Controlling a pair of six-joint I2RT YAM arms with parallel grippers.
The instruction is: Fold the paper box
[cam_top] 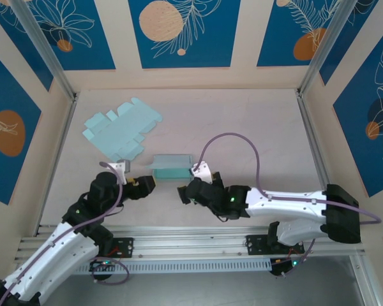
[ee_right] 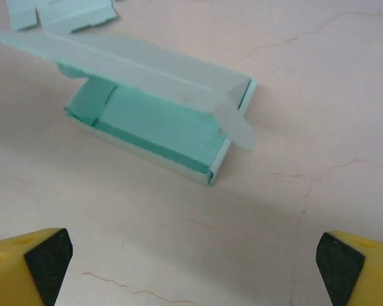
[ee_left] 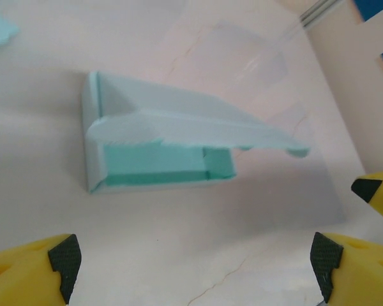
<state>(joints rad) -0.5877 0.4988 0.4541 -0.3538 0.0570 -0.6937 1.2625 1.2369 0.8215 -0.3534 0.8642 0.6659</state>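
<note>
A pale teal paper box (cam_top: 172, 167) rests on the table between my two grippers, its walls folded up and its lid flap standing half raised. In the left wrist view the paper box (ee_left: 159, 146) lies ahead of my left gripper (ee_left: 195, 271), which is open and holds nothing. My right gripper (ee_right: 195, 268) is also open, with the paper box (ee_right: 153, 124) a short way beyond its yellow fingertips (ee_right: 48, 258). From above, the left gripper (cam_top: 145, 185) and right gripper (cam_top: 182, 191) sit just near of the box, not touching it.
Flat unfolded teal box sheets (cam_top: 121, 131) lie at the back left of the table, their edge showing as sheets (ee_right: 57, 13) in the right wrist view. Walls with aluminium posts (cam_top: 48, 51) ring the table. A purple cable (cam_top: 233, 137) arcs over the right arm.
</note>
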